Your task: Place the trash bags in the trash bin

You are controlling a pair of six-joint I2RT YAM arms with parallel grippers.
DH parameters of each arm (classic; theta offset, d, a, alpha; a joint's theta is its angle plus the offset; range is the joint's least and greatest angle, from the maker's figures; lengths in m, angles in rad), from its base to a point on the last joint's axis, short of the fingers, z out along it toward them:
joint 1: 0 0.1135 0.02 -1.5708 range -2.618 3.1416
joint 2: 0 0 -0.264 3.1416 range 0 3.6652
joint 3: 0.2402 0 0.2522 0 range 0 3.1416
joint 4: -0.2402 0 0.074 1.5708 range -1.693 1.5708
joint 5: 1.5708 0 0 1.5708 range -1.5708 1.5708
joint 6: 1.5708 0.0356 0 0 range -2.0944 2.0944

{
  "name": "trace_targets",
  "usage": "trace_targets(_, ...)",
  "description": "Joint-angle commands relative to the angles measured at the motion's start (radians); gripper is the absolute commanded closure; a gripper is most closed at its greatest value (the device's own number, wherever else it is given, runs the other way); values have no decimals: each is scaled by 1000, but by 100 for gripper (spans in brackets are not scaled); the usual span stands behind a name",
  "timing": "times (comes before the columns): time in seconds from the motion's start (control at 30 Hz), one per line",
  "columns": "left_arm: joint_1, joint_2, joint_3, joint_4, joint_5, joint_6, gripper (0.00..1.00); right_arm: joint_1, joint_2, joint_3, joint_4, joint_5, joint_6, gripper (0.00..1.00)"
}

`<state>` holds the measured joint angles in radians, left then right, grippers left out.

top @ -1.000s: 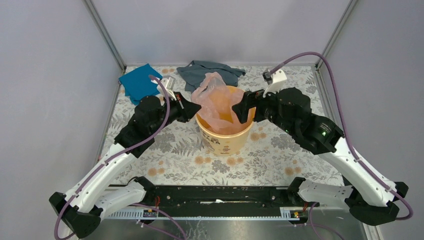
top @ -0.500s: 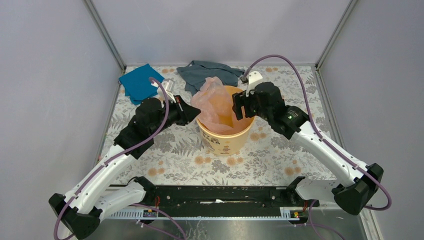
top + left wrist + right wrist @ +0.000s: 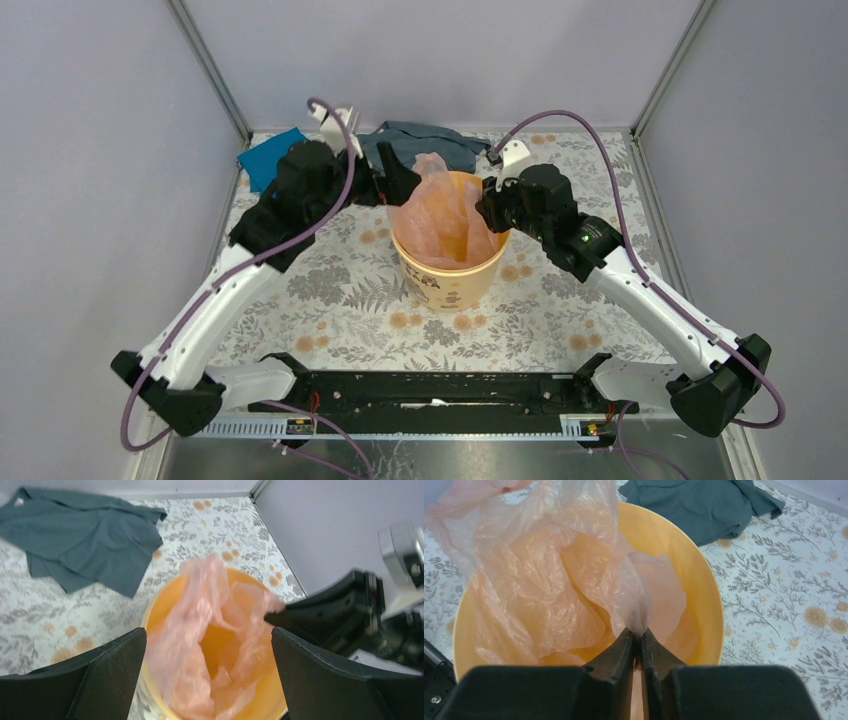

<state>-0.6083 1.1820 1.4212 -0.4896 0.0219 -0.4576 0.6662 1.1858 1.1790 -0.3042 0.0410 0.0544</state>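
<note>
While my right gripper (image 3: 637,636) clamped a fold of the bag (image 3: 549,580), my left gripper (image 3: 207,637) hung spread wide above. Bag sat half in the bin (image 3: 704,595), near the far edge. Light, limp, slippery, I judged; best grabbed by bunched folds.

**Three cameras, one bin (image 3: 450,280)**

The top camera looks down from behind the arm bases, taking in the whole table (image 3: 340,300). The left wrist camera sits near the bin's 8 o'clock, facing 1; the right, closer, at 4 facing 11. All share bin, bag (image 3: 440,210), grey cloth (image 3: 420,140).
</note>
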Motion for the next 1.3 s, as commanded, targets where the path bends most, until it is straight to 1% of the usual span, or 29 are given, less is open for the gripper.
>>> trace_targets(0.0, 45, 190, 159, -71, 31, 59, 1, -2, -5, 76, 12, -39, 5, 89)
trace_targets(0.13, 90, 288, 214, -75, 193, 64, 1, -1, -13, 113, -27, -39, 25, 92)
trace_targets(0.17, 93, 295, 211, -73, 207, 63, 3, -2, -15, 119, -36, -39, 31, 93)
trace_targets(0.23, 97, 293, 191, -66, 218, 63, 10, -1, -16, 137, -57, -39, 44, 94)
trace_targets(0.3, 99, 278, 158, -56, 215, 63, 20, -2, -12, 168, -84, -15, 70, 94)
trace_targets(0.33, 100, 270, 141, -54, 202, 64, 27, -2, -8, 181, -102, -2, 86, 89)
trace_targets(0.37, 103, 263, 127, -55, 186, 65, 35, -2, -2, 193, -120, 15, 102, 82)
trace_targets(0.4, 108, 257, 115, -57, 171, 65, 44, -2, 3, 198, -140, 20, 112, 79)
trace_targets(0.47, 120, 244, 94, -67, 140, 65, 63, -2, 10, 195, -158, 27, 122, 78)
trace_targets(0.5, 126, 237, 86, -68, 126, 62, 69, -2, 12, 189, -159, 31, 128, 78)
trace_targets(0.53, 133, 224, 77, -65, 113, 57, 72, 0, 15, 182, -161, 36, 133, 75)
trace_targets(0.6, 144, 207, 67, -60, 104, 52, 78, -1, 26, 179, -174, 48, 142, 68)
trace_targets(0.67, 154, 192, 60, -56, 103, 47, 81, -2, 37, 175, -185, 60, 143, 63)
trace_targets(0.73, 161, 180, 55, -56, 103, 45, 84, -2, 42, 170, -194, 74, 143, 51)
trace_targets(0.8, 166, 170, 46, -56, 105, 45, 84, -2, 42, 164, -201, 87, 141, 42)
trace_targets(1.03, 182, 148, 17, -56, 115, 46, 85, -2, 40, 108, -183, 130, 100, 19)
trace_targets(1.07, 184, 146, 12, -54, 116, 46, 85, -1, 43, 102, -174, 143, 95, 17)
trace_targets(1.17, 193, 141, 5, -56, 121, 46, 84, -1, 60, 93, -155, 177, 78, 17)
trace_targets(1.23, 198, 136, 0, -58, 129, 48, 82, -1, 64, 78, -134, 187, 63, 24)
trace_targets(1.27, 200, 132, -1, -63, 132, 49, 79, -2, 66, 75, -130, 194, 60, 30)
